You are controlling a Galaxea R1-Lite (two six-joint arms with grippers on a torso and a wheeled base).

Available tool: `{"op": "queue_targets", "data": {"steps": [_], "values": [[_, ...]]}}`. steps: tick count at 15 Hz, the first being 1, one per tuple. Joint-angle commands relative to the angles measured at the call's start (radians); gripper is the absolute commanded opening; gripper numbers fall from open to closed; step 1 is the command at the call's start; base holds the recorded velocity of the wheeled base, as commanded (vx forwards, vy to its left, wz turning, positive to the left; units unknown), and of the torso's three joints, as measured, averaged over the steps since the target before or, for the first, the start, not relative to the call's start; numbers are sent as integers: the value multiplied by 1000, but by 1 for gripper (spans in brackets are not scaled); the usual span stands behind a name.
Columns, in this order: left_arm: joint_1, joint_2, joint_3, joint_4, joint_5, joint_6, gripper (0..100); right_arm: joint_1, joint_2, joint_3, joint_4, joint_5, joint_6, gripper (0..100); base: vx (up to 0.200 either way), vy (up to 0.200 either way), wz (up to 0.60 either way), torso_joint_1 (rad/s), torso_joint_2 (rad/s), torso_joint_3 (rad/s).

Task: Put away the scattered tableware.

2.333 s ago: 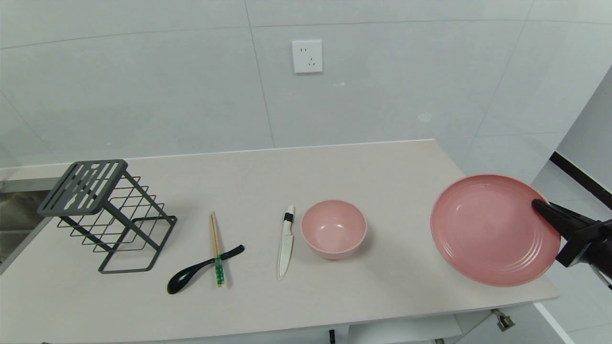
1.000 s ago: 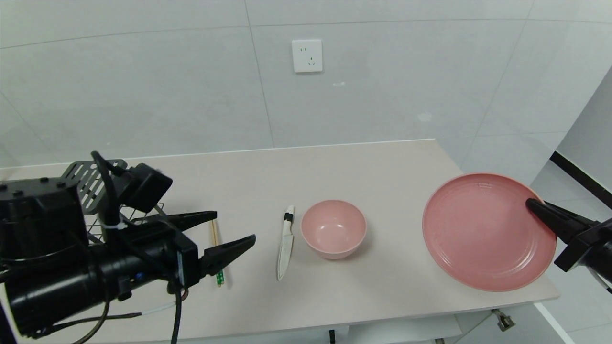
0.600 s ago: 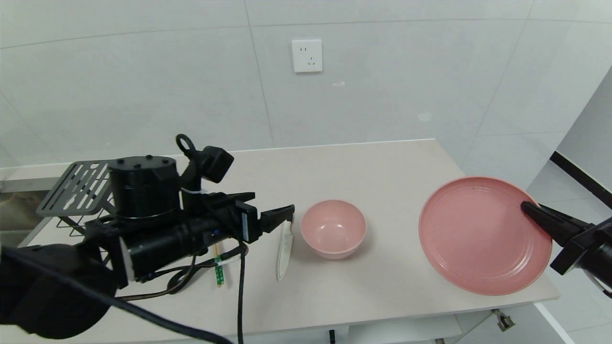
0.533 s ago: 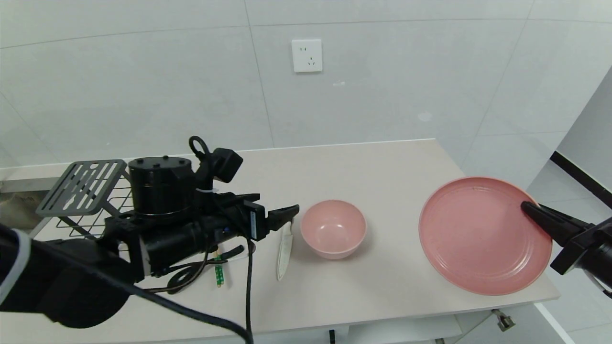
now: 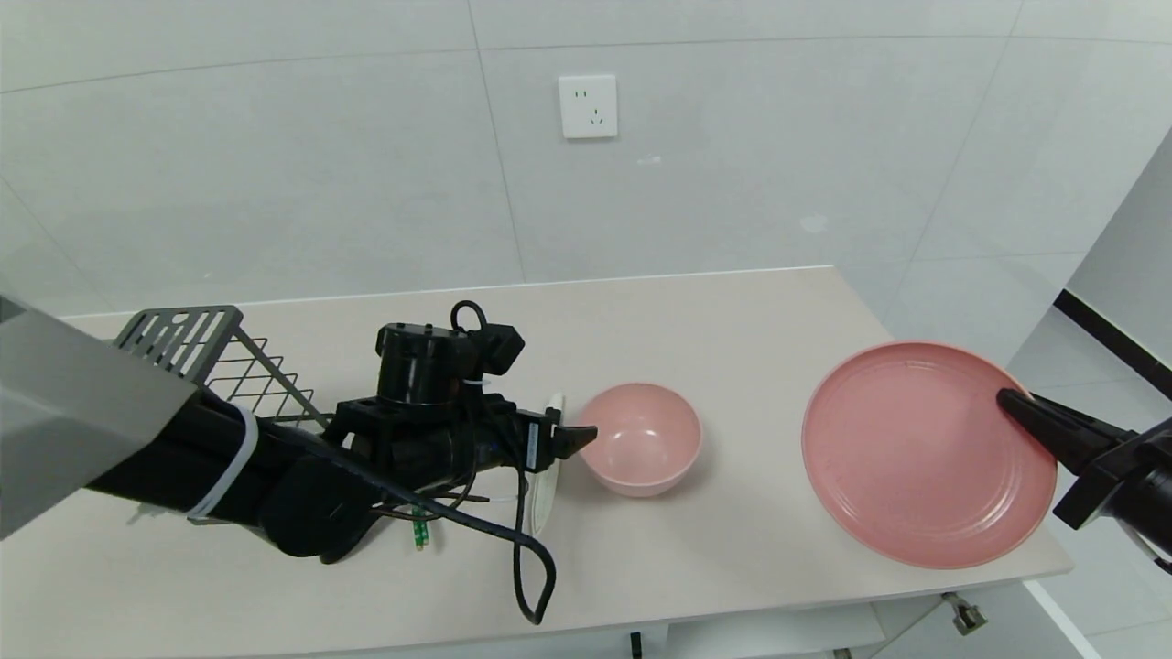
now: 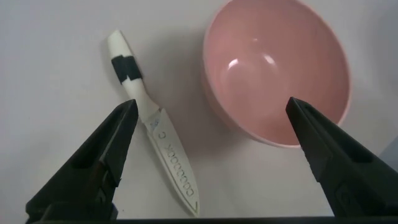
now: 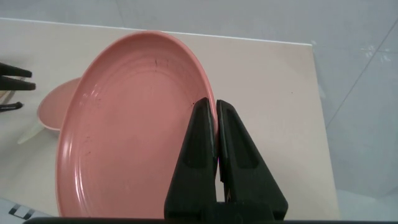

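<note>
Left gripper (image 6: 210, 106) first: jaws thrown wide, hanging low over the table (image 5: 732, 320), one finger beside the white knife (image 6: 155, 155) and the other over the pink bowl (image 6: 280, 68), nothing between them yet. That wide spread looks like a set-up for the bowl's near wall, though with the knife just beside it I can't call the target for sure. Over on the right, the right gripper (image 7: 213, 104) is pinched tight on the rim of the pink plate (image 7: 130, 143). It's held tilted at the table's right end, and the lip is really the only part of a flat plate that a narrow pinch can take. The left wrist view gives the knife whole, dark band on the handle, lying apart from the bowl, while from the head the arm covers only its middle. The head view alone offers the wire rack (image 5: 183, 334) at the far left, the likely home for all this, and the green-tipped chopsticks (image 5: 419, 531) poking out under the arm. The right wrist view shows the rim sandwiched between both fingers.
</note>
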Motion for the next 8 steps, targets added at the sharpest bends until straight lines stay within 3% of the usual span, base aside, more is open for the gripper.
{"op": "queue_targets", "data": {"steps": [1,3,4,8], "values": [[-13,57,-6,-2,-1,-3,100,1,2,6,0,1,-2,0,0,0,0,0,0,0],[-24,96,-23,-42,10,-8,100,1,2,8,0,1,-2,0,0,0,0,0,0,0],[-35,111,-27,-75,35,-26,100,1,2,8,0,1,-2,0,0,0,0,0,0,0],[-44,134,-26,-91,44,-39,100,1,2,8,0,1,-4,0,0,0,0,0,0,0]]}}
